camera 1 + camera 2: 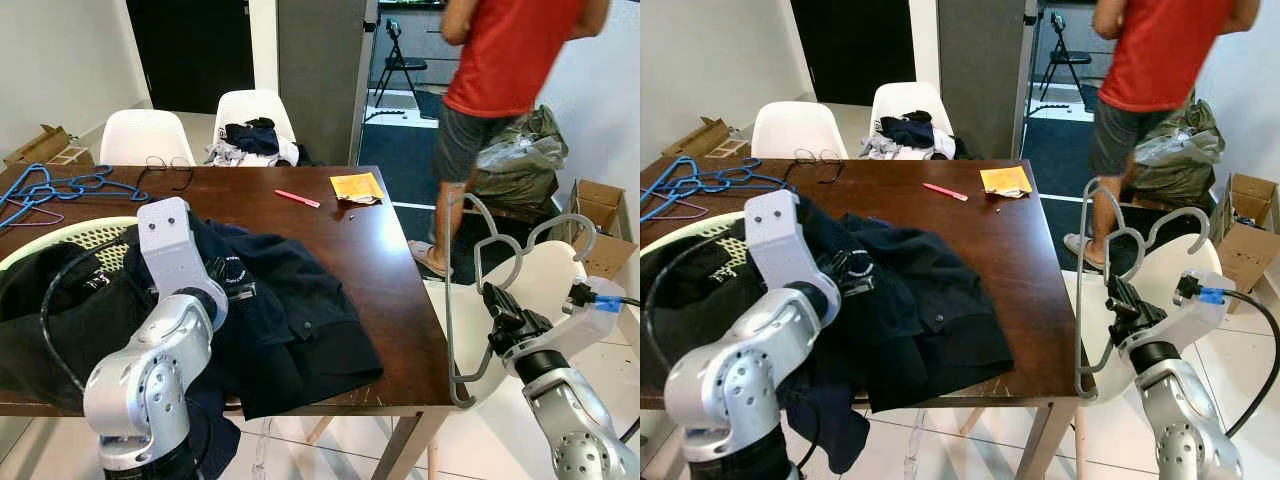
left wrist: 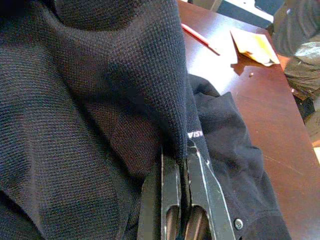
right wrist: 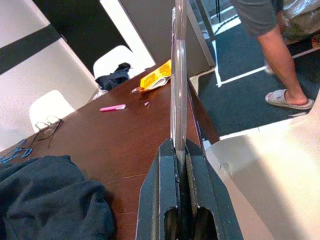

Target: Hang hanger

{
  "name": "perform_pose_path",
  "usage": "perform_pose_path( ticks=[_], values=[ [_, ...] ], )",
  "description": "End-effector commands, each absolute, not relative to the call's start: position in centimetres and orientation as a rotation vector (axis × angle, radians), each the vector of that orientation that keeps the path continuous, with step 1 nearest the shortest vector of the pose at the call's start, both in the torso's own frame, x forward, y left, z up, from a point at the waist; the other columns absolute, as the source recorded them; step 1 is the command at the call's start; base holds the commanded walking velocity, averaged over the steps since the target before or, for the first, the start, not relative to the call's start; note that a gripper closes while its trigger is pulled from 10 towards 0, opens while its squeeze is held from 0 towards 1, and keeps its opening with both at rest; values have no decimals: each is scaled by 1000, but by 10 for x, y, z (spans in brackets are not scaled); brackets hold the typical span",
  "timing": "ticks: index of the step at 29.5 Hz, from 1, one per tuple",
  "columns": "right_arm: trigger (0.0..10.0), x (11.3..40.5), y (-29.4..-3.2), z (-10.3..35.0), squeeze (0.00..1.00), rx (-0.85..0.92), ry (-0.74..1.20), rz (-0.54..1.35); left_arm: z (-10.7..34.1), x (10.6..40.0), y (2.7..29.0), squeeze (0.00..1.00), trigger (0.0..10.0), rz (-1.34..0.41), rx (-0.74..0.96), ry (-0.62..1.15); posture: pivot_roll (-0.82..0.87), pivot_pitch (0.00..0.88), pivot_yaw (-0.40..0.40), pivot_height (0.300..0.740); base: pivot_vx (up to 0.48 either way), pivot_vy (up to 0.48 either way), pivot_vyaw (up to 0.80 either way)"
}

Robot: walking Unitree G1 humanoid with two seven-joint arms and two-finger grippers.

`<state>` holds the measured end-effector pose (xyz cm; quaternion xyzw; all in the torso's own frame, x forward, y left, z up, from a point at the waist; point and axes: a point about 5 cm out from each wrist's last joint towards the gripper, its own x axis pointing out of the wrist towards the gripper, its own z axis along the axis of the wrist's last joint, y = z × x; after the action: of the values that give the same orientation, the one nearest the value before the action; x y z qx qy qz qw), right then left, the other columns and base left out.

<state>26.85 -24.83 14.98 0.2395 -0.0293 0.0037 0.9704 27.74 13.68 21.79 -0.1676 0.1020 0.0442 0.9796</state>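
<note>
- Fingers of my right gripper (image 3: 181, 150) are clamped on the grey hanger (image 1: 470, 290), held upright just off the table's (image 1: 390, 270) right edge.
- My left gripper (image 2: 184, 165) pinches a fold of the dark shirt (image 1: 290, 320) on the table.
- I'd lift that fold open, then feed the hanger in slowly.
- Writing: white letters on the shirt, maybe "VIST", partly hidden.

Both end effectors (image 2: 182, 150) (image 3: 179, 145) clamped.

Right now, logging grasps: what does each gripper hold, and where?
Right gripper: grey hanger, by its bar. Left gripper: dark shirt, pinched at a fold.
</note>
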Motion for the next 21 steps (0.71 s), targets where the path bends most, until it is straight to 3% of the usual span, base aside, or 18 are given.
perform_pose_path(
  ticks=[1, 7, 9, 10, 11, 12, 13, 15, 21],
  values=[
    [10000, 269, -248, 156, 0, 473, -80, 14, 202, 274, 124, 0, 0, 59, -405, 266, 12, 46, 4, 740, 0, 0, 0],
    [10000, 270, -249, 155, 0, 477, -82, 11, 204, 280, 126, 0, 0, 38, -426, 254, 11, 38, 7, 740, 0, 0, 0],
    [10000, 271, -249, 154, 0, 489, -88, 4, 250, 301, 116, 0, 0, -190, -454, 55, 9, 3, 11, 740, 0, 0, 0],
    [10000, 271, -249, 154, 0, 489, -88, 4, 250, 301, 116, 0, 0, -190, -454, 55, 9, 3, 11, 740, 0, 0, 0],
    [10000, 272, -249, 153, 0, 503, -94, -3, 284, 307, 109, 0, 0, -342, -473, -84, 11, 0, 14, 740, 0, 0, 0],
    [10000, 273, -252, 151, 0, 530, -103, -20, 355, 298, 95, 0, 0, -657, -479, -363, 13, 0, 16, 740, 0, 0, 0],
    [10000, 273, -252, 151, 0, 530, -103, -20, 355, 298, 95, 0, 0, -657, -479, -363, 13, 0, 16, 740, 0, 0, 0],
    [10000, 274, -253, 150, 0, 543, -107, -31, 409, 276, 86, 0, 0, -894, -475, -566, 10, 0, 20, 740, 0, 0, 0],
    [10000, 274, -254, 149, 0, 543, -108, -35, 441, 271, 90, 0, 0, -936, -409, -671, 8, 0, 25, 740, 0, 0, 0]
  ],
)
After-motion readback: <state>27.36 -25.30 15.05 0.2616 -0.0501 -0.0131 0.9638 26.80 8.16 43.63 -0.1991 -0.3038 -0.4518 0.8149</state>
